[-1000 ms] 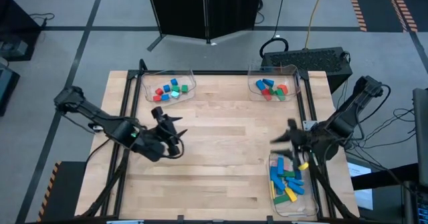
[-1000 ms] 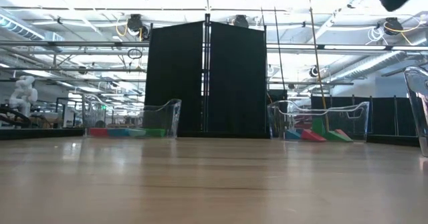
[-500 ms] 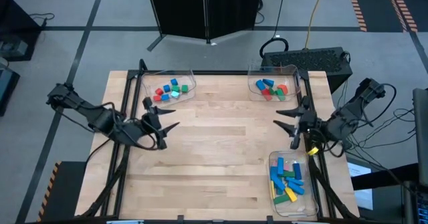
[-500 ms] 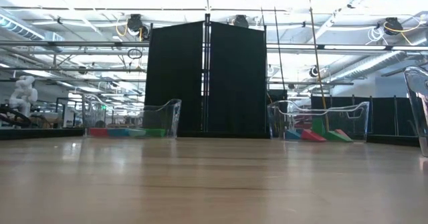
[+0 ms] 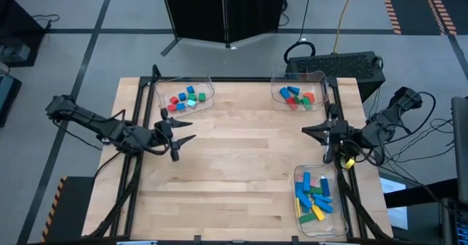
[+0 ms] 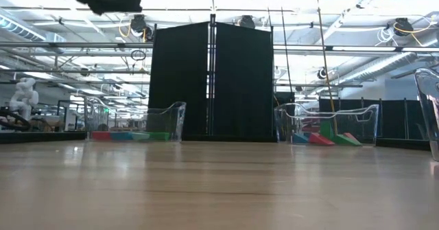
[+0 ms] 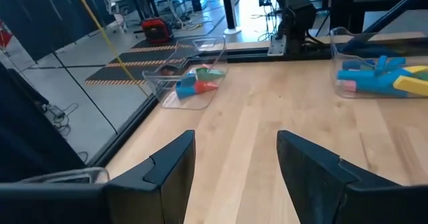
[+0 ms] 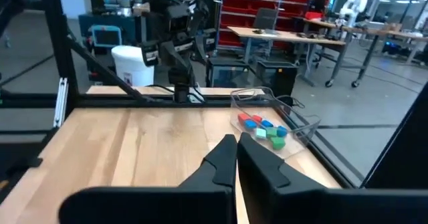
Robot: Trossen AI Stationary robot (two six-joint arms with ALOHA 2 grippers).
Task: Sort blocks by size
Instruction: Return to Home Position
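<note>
Blocks (image 5: 313,197): all lay in clear trays, none loose on the bare desk (image 5: 241,164) that I could see.
- Far-left tray (image 5: 183,79): the smallest cubes, red, blue, green and teal.
- Far-right tray (image 5: 298,74): middling pieces, including wedge-like ones.
- Near-right tray (image 5: 335,224): the longer bars, mostly blue, with green and yellow, piled across each other.

Handling, my judgement: light, rigid, smooth-faced and not fragile. They would likely skid if pinched on a corner. Best hold is across two flat opposite faces; for a bar, across its short width near the middle. The piled bars would need the top one taken first.

My left end effector (image 7: 235,136) hung over the left side of the desk with its fingers about half open, holding and touching nothing.

My right end effector (image 8: 235,144) hung at the right edge, between the far-right and near-right trays. Its fingers were drawn together to a slit with nothing in them.
</note>
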